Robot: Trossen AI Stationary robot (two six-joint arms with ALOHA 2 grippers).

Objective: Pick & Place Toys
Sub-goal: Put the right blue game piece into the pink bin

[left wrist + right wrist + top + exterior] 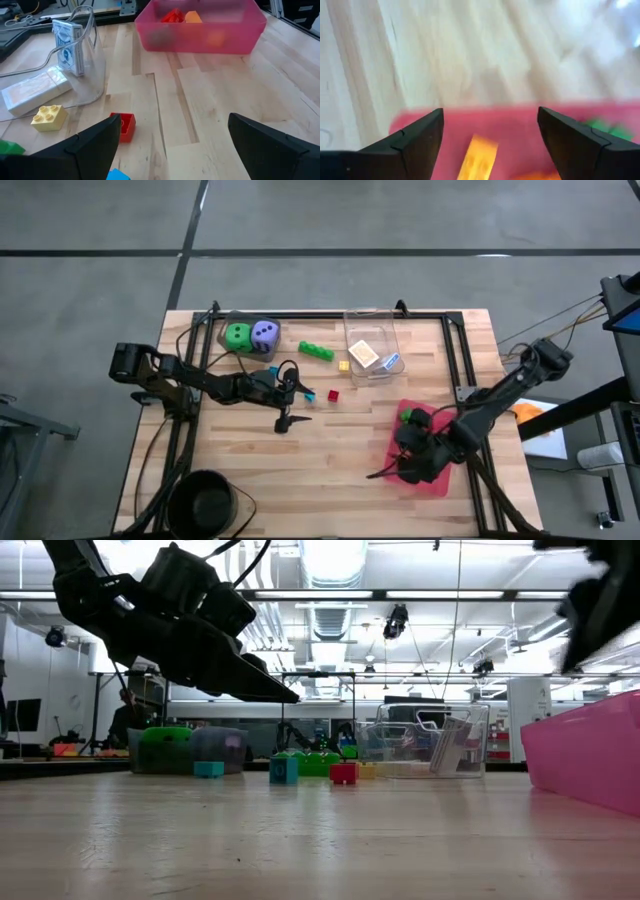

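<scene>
Right now the toys lie in three spots. The green die [238, 335] and purple die [265, 333] sit touching near the far edge of the wooden surface [330, 450]. A long green brick [316, 350] lies beside them, and a yellow brick [343, 366] sits just by the clear box [372, 340]. The orange-white packet [363, 354] and the blue-white packet [390, 362] are inside that box. A red brick [333, 394] and a blue brick [309, 395] lie near the middle. In the pink tray [440, 482], near the right edge, are a green toy [407, 416], an orange brick [478, 159] and a red one [172, 16].

The right hand [489, 131] hangs over the tray with its fingers spread apart, gripping nothing. The left hand [291, 404] hangs above the surface just beside the blue and red bricks, fingers wide apart, also gripping nothing.

The front middle of the surface is bare wood with lots of room. A black round thing [210, 502] sits at the front left corner. Behind is a big room with bright ceiling lights [330, 560].
</scene>
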